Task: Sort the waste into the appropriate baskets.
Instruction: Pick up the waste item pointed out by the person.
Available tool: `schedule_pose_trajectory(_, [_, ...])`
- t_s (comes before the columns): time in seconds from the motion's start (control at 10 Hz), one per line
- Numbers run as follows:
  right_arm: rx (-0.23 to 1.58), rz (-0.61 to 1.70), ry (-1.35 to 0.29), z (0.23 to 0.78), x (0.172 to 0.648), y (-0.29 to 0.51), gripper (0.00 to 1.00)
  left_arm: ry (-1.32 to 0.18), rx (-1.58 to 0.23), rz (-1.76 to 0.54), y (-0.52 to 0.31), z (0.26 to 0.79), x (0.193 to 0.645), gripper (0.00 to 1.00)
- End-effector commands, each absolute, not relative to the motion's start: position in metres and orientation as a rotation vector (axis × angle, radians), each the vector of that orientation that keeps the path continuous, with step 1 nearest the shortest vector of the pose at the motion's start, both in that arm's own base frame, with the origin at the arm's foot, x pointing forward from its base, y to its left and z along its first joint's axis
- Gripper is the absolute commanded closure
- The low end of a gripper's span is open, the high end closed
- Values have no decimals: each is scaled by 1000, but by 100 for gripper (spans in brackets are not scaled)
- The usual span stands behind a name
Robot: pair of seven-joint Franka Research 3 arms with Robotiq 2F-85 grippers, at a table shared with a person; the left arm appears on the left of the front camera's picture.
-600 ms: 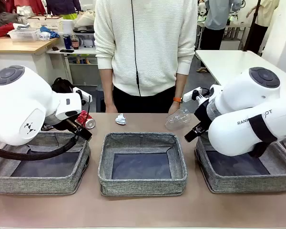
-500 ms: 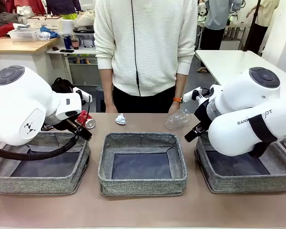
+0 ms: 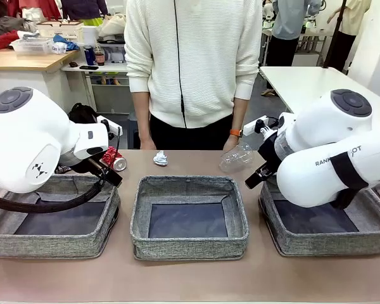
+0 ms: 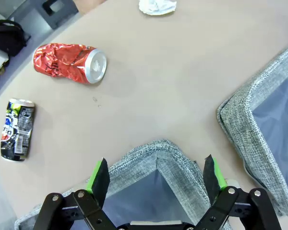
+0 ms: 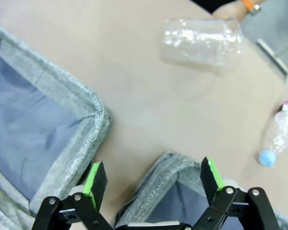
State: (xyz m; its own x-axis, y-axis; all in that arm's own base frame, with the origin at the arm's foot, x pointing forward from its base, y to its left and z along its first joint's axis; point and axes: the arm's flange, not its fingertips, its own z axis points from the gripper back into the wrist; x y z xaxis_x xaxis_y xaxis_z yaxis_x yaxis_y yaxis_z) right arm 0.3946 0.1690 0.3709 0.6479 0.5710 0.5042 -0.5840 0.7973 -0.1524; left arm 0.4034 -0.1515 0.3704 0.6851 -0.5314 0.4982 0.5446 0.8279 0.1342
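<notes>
Three grey baskets stand in a row: left point(image 3: 57, 244), middle point(image 3: 189, 244), right point(image 3: 316, 244). Beyond them on the table lie a crushed red can point(image 3: 114, 159), a white paper ball point(image 3: 160, 158) and a clear crushed bottle point(image 3: 235, 157). My left gripper point(image 4: 156, 175) hangs open over the far corner of the left basket point(image 4: 158, 152), with the red can point(image 4: 69, 63), a dark multicoloured can point(image 4: 17, 129) and the paper ball point(image 4: 157, 5) ahead. My right gripper point(image 5: 152, 179) is open over the right basket's corner point(image 5: 169, 167); the clear bottle point(image 5: 201, 42) and a small pink-labelled bottle point(image 5: 278, 136) lie beyond.
A person in a white sweater point(image 3: 193, 63) stands at the far edge, one hand point(image 3: 231, 142) close to the clear bottle. Both white arms hover over the outer baskets. The middle basket point(image 5: 53, 110) sits between them.
</notes>
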Motion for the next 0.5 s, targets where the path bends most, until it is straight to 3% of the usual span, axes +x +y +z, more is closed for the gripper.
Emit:
schedule_pose_trajectory(0.0, [25, 656, -566, 371, 395, 169, 0, -550, -25, -603, -151, 370, 403, 0])
schedule_pose_trajectory(0.4, [25, 656, -566, 371, 395, 169, 0, -550, -25, -603, -151, 370, 403, 0])
